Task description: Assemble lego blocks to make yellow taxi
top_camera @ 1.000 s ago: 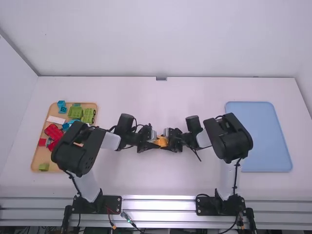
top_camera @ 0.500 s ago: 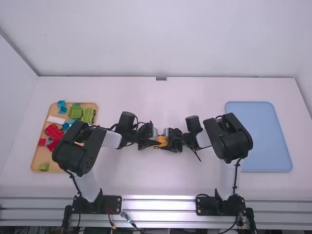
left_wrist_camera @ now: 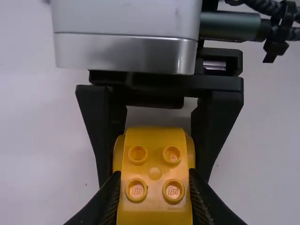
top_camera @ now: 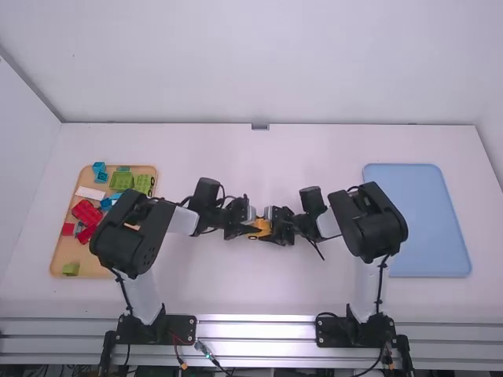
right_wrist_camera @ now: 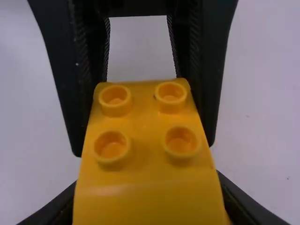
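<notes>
High view, left of frame: tray (top_camera: 96, 269) held the spare blocks (top_camera: 86, 211). Toward middle: left gripper (left_wrist_camera: 153, 194) had its fingers parted by just the piece's width, one against each side. Centre of frame: yellow piece (left_wrist_camera: 154, 164), spanning both grippers, studs (left_wrist_camera: 173, 191) bare; whether one block or two joined, could not tell. Just right of that: right gripper (right_wrist_camera: 149, 199), parted to the piece's width, gripping its other end.

Judgement: looked like a two-handed hold, for pressing a joint or passing the piece over. Either way, best done with one side rigid and wrists in line, any push straight along the studs, no twist. If a handover, the receiver wanted a firm bite before the giver opened. Right of frame: blue tray (top_camera: 424, 228).
</notes>
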`<move>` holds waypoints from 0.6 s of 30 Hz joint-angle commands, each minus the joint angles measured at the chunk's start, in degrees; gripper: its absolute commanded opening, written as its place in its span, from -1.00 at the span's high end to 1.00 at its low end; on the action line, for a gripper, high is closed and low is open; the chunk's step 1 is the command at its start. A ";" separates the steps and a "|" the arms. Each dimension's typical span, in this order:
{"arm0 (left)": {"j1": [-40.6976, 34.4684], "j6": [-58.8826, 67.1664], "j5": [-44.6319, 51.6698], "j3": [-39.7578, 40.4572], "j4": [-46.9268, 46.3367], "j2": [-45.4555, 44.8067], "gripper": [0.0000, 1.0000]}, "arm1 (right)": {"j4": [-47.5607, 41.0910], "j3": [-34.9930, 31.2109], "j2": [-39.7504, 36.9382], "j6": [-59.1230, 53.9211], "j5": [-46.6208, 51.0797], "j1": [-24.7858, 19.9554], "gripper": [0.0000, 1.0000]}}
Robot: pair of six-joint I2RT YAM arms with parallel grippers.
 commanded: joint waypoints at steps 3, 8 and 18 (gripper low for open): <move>-0.55 3.30 -4.09 1.29 -5.22 2.23 0.90 | -0.52 0.00 0.94 -0.87 0.66 0.57 0.00; -0.59 3.28 -4.17 2.05 -8.17 2.25 0.88 | -0.55 0.09 0.94 -0.87 0.70 0.55 -0.02; -5.75 4.00 -12.66 1.75 -10.78 2.25 0.96 | -0.35 0.07 0.94 -0.85 0.70 0.55 -0.04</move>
